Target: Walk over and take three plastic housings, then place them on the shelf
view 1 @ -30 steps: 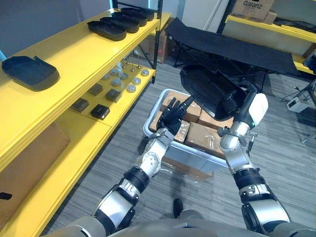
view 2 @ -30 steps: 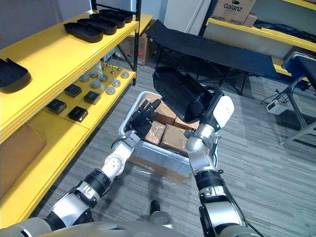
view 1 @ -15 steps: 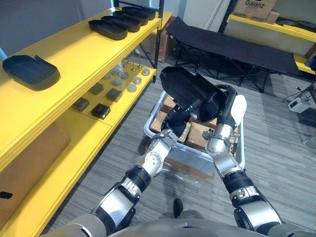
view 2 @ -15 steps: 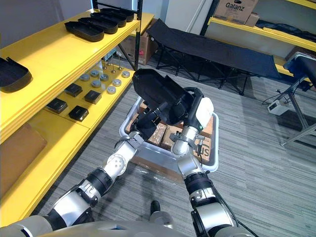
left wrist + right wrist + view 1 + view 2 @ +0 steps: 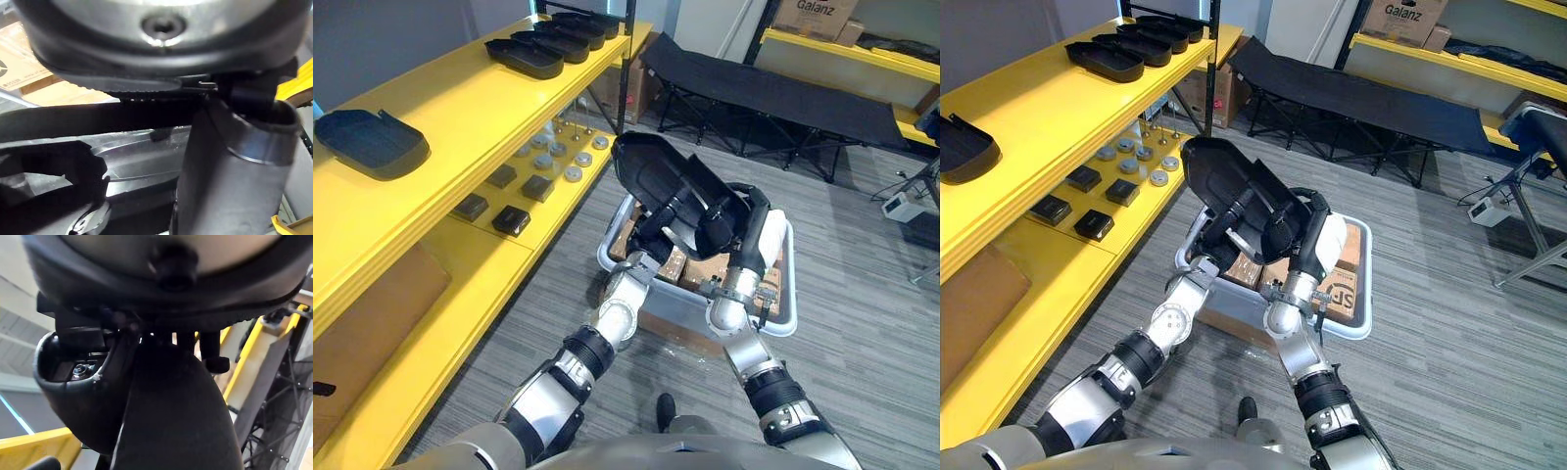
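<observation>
Right now my right hand clasps the plastic housing by its near end, above the grey bin; my left hand lays straight fingers beneath it for steadiness, the yellow shelf well off beyond that hand

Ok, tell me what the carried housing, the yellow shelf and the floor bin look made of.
Black housing: moulded plastic, semi-matt, judging by its thin walls, ribs and soft highlights.
Yellow shelf: probably painted or laminated board with a smooth satin finish. Its front edge shows layers, though metal is possible.
Pale grey bin: likely glossy plastic, going by its rounded, rolled rim.
</observation>
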Controlling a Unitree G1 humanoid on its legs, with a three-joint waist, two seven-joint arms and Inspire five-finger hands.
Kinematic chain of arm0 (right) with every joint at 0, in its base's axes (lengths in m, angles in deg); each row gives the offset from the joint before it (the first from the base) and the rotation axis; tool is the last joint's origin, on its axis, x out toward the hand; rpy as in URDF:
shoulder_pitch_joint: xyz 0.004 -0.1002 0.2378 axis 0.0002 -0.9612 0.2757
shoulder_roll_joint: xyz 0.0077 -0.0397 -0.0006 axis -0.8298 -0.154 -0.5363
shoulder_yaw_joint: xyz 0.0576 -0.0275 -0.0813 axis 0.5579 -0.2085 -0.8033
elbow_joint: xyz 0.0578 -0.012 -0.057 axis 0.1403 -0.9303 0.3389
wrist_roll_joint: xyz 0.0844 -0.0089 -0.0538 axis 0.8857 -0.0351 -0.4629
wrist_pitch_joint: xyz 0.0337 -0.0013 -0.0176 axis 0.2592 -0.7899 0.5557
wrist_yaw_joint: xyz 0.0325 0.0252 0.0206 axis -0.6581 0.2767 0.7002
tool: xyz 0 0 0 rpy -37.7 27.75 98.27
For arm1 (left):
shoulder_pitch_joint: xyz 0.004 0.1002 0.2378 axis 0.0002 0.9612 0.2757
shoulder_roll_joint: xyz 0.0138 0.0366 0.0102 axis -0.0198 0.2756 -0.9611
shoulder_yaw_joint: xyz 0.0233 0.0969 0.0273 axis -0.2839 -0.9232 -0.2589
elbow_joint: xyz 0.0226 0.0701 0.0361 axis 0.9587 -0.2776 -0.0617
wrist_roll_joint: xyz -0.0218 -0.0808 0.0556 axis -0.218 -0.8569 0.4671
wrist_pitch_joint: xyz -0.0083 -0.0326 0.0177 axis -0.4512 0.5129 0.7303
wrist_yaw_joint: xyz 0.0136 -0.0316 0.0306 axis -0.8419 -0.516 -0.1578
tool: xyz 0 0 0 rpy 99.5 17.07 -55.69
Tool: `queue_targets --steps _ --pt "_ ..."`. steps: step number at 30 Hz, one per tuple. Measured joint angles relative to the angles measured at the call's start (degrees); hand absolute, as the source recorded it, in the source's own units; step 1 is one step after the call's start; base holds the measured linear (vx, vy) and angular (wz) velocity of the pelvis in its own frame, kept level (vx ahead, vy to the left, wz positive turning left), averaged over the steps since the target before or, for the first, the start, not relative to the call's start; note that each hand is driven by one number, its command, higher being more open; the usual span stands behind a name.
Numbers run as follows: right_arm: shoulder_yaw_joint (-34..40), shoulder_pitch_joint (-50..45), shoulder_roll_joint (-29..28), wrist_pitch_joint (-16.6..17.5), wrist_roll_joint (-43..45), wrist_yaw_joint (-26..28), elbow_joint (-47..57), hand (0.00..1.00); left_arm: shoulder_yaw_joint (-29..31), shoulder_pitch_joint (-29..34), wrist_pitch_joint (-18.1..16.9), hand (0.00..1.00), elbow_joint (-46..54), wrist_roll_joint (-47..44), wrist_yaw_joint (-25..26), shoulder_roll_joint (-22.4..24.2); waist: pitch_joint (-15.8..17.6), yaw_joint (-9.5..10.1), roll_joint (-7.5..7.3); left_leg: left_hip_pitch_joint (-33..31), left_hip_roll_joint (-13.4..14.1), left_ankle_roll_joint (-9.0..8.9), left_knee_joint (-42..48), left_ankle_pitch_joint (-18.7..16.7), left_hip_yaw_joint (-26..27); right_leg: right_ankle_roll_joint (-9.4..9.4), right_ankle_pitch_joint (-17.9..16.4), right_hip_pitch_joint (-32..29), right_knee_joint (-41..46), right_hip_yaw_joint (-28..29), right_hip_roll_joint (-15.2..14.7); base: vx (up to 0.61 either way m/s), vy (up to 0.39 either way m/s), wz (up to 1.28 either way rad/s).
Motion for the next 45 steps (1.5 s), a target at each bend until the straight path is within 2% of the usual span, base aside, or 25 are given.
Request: queue_targets --steps 5,7,14,15,17,19,21,24,27,32,34,35,37,39,42,45 --pt "-1.8 -1.81 -0.74 0.46 -0.09 -0.64 2.53 0.0 0.97 0.01 -0.67 0.0 -0.01 0.04 0.08 0.0 0.05 0.05 -0.09 -0.08 0.01 -0.04 0.0 -0.03 0.03 0.0 0.0 -0.07 -0.04 -0.03 0.0 0.0 0.0 0.0" --pt "-2.24 -2.67 -0.48 1.42 -0.87 -1.58 3.65 0.0 2.26 0.0 2.35 0.0 -0.01 0.32 -0.22 -0.13 0.09 0.23 -0.22 -0.08 -0.02 -0.04 0.0 -0.06 0.04 0.0 0.0 -0.07 -0.03 -0.05 -0.03 0.0 0.0 0.0" --pt "-4.1 -3.9 -0.75 3.68 -1.65 -3.26 6.59 0.0 2.44 0.0 4.08 0.0 -0.32 0.07 -3.54 -0.92 0.1 -0.03 -0.5 -0.05 -0.02 -0.05 0.01 -0.06 0.15 0.0 0.01 -0.06 -0.05 -0.01 -0.04 0.0 0.0 0.0" --pt "-4.11 -4.18 -0.89 4.17 -1.76 -3.24 6.72 1.0 2.45 0.0 4.09 0.0 -0.63 0.06 -4.72 -1.06 0.08 -0.17 -0.53 -0.02 -0.02 -0.05 0.01 -0.06 0.2 0.0 0.01 -0.06 -0.05 0.02 -0.04 0.0 0.0 0.0" --pt "-4.13 -4.35 -0.91 4.97 -1.72 -2.77 6.72 1.0 2.46 0.0 3.93 0.0 -1.21 0.03 -5.84 -1.15 0.04 -0.31 -0.59 0.0 -0.02 -0.05 0.01 -0.07 0.25 0.0 0.01 -0.06 -0.08 0.05 -0.04 0.0 0.0 0.0" --pt "-4.59 -4.45 -0.9 6.34 -0.2 0.04 6.83 1.0 2.45 0.02 3.19 0.0 -1.23 0.28 -5.95 -1.66 0.04 -0.62 -0.63 0.04 -0.02 -0.05 0.01 -0.07 0.34 0.0 0.02 -0.07 -0.1 0.14 -0.05 0.0 0.0 0.0" --pt "-5.05 -4.47 -0.74 7.8 2.8 3.06 6.9 1.0 2.45 0.08 1.56 0.0 -1.22 2.36 -5.93 -2.26 0.04 -1.03 -0.63 0.05 -0.01 -0.05 0.01 -0.07 0.38 0.0 0.02 -0.07 -0.12 0.18 -0.1 0.0 0.0 0.0" --pt "-5.09 -5.6 -0.15 8.15 6.91 7.35 8.11 1.0 2.49 0.17 -1.12 0.0 -0.84 7.86 -4.81 -2.89 0.04 -0.9 -0.62 -0.12 0.01 -0.04 0.01 -0.09 0.17 0.0 0.02 -0.07 -0.16 0.0 -0.16 0.0 0.0 0.02" --pt "-5.12 -7.01 0.6 7.84 13.06 13.96 10.53 1.0 3.38 2.83 -2.54 0.0 4.45 16.5 -0.33 -4.2 0.04 -0.86 -0.62 -0.29 0.01 -0.02 0.01 -0.14 -0.48 0.01 0.02 -0.06 -0.16 -0.2 -0.22 0.0 0.0 0.04" --pt "-4.82 -8.26 2.05 6.1 21.57 23.55 14.56 1.0 6.02 7.6 -2.32 0.0 13.04 32.15 6.31 -6.14 0.03 -0.41 -0.59 -1.19 -0.02 0.05 0.02 -0.08 -2.08 0.01 0.01 0.05 -0.17 -1.42 -0.16 0.0 -0.004 0.14" --pt "-4.7 -9.83 2.69 5.43 27.78 29.1 17.45 1.0 8.1 10.99 -1.86 0.0 18.07 43.2 10.85 -6.61 -0.1 -0.06 -0.34 -1.35 -0.11 0.13 0.04 0.0 -2.29 0.03 -0.01 0.18 -0.11 -1.99 -0.11 0.0 0.0 0.11" --pt "-4.63 -10.42 2.99 5.42 29.64 30.48 18.29 1.0 8.73 11.73 -1.83 0.0 19.04 45.67 11.86 -6.82 -0.16 0.1 -0.2 -1.35 -0.12 0.13 0.04 0.0 -2.33 0.03 -0.01 0.23 -0.1 -2.07 -0.11 0.0 0.007 0.05" --pt "-3.49 -12.33 3.88 5.44 37.29 37.31 20.39 1.0 12.4 13.52 -1.61 0.0 21.19 55.44 16.59 -7.64 -0.26 0.39 0.39 -1.21 -0.14 0.16 0.03 0.02 -2.53 0.04 -0.05 0.53 -0.02 -2.31 -0.12 -0.01 0.006 0.06" --pt "-1.66 -13.97 4.32 5.45 42.57 41.84 21.1 1.0 15.29 13.93 -1.25 0.0 21.27 62.69 20.02 -8.32 -0.36 0.44 1.03 -1.21 -0.13 0.15 0.01 0.01 -2.63 -0.05 -0.17 0.74 0.07 -2.62 -0.14 -0.02 0.004 0.07" --pt "1.53 -16.72 5.44 5.39 48.0 46.19 21.88 1.0 19.39 15.53 -1.11 0.0 21.53 73.08 25.31 -10.72 -0.82 0.35 2.15 -1.21 -0.09 -0.07 0.0 -0.15 -2.58 -0.06 -0.58 0.67 0.12 -2.72 -0.12 -0.04 0.001 0.01" --pt "4.75 -19.61 6.95 4.69 51.96 51.06 21.95 1.0 20.99 17.13 -0.98 0.0 21.52 80.31 29.66 -12.86 -1.29 0.38 2.94 -1.29 0.0 -0.09 0.0 -0.18 -2.15 -0.43 -0.83 0.16 0.17 -2.24 -0.01 -0.02 -0.001 -0.06"
